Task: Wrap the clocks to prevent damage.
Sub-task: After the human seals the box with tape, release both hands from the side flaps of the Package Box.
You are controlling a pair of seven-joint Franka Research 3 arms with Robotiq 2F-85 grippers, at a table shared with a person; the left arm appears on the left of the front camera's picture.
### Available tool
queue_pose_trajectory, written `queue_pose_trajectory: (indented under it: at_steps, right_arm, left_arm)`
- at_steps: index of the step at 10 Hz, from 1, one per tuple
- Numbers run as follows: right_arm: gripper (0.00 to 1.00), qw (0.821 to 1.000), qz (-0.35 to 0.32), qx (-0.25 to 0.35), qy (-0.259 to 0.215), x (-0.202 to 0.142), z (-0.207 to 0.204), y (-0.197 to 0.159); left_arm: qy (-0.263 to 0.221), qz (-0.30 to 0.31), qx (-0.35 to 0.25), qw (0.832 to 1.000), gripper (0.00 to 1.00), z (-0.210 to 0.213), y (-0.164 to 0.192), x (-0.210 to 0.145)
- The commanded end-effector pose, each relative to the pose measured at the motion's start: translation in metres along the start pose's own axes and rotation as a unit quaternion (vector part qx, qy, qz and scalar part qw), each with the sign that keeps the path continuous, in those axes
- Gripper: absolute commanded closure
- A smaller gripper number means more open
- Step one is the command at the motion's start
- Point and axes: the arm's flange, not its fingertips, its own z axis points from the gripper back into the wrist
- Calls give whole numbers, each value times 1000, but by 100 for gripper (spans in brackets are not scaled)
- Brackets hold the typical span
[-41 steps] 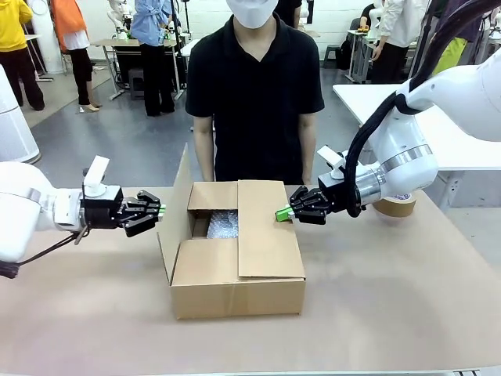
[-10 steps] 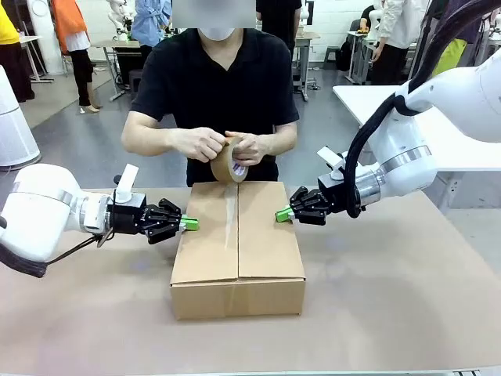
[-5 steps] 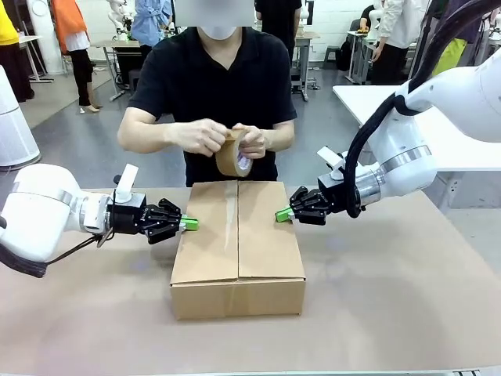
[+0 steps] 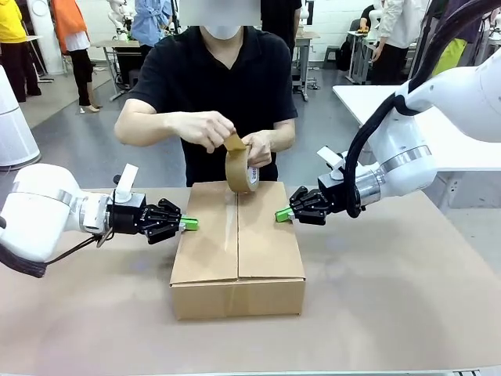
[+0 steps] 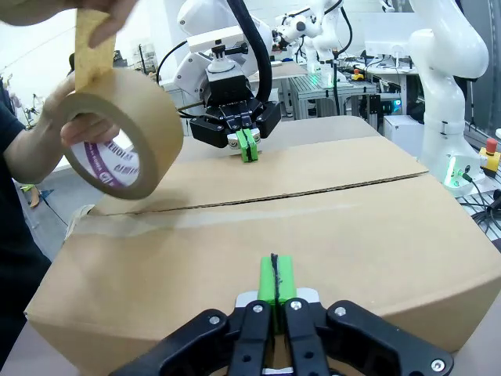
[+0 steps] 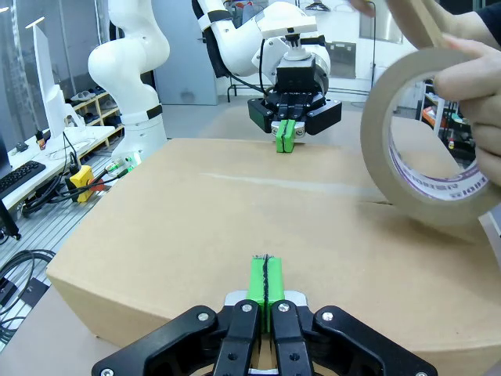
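A closed cardboard box [image 4: 237, 254] sits mid-table, with a strip of tape along the far part of its centre seam. The clocks are hidden. A person at the far side holds a brown tape roll [image 4: 239, 169] over the box's far edge, one hand [image 4: 205, 128] pulling the tape end upward. My left gripper [image 4: 190, 224] is shut, its green pads pressed against the box's left flap edge. On the opposite side, my right gripper [image 4: 282, 215] is shut against the right flap edge. The left wrist view shows my left gripper [image 5: 274, 279], the box top [image 5: 297, 227] and the tape roll [image 5: 117, 141].
The brown table [image 4: 391, 298] has free room in front of the box and to its right. A white table [image 4: 368, 98] stands behind at the right. In the right wrist view the tape roll [image 6: 438, 149] hangs close above the box top [image 6: 235, 211].
The person has brought the tape roll from the table to the box's far edge and peeled the tape end upward. My left gripper has moved in toward the box and slightly down; my right gripper stays where it was.
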Motion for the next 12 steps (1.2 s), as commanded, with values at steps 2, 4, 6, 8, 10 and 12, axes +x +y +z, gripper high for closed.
queue_pose_trajectory:
  at_steps: [2, 4, 6, 8, 10, 12]
  right_arm:
    - [99, 1000, -1, 0, 3, -2, -2, 0]
    - [99, 1000, -1, 0, 3, -2, -2, 0]
    - [99, 1000, -1, 0, 3, -2, -2, 0]
    - [99, 1000, -1, 0, 3, -2, -2, 0]
    - [99, 1000, -1, 0, 3, -2, -2, 0]
    - [99, 1000, -1, 0, 3, -2, -2, 0]
  left_arm:
    - [3, -1, 1, 1000, 100, -1, 1, -5]
    - [3, -1, 1, 1000, 100, -1, 1, -5]
    - [3, -1, 1, 1000, 100, -1, 1, -5]
    - [3, -1, 1, 1000, 100, -1, 1, -5]
    - [3, -1, 1, 1000, 100, -1, 1, -5]
    - [3, -1, 1, 1000, 100, -1, 1, -5]
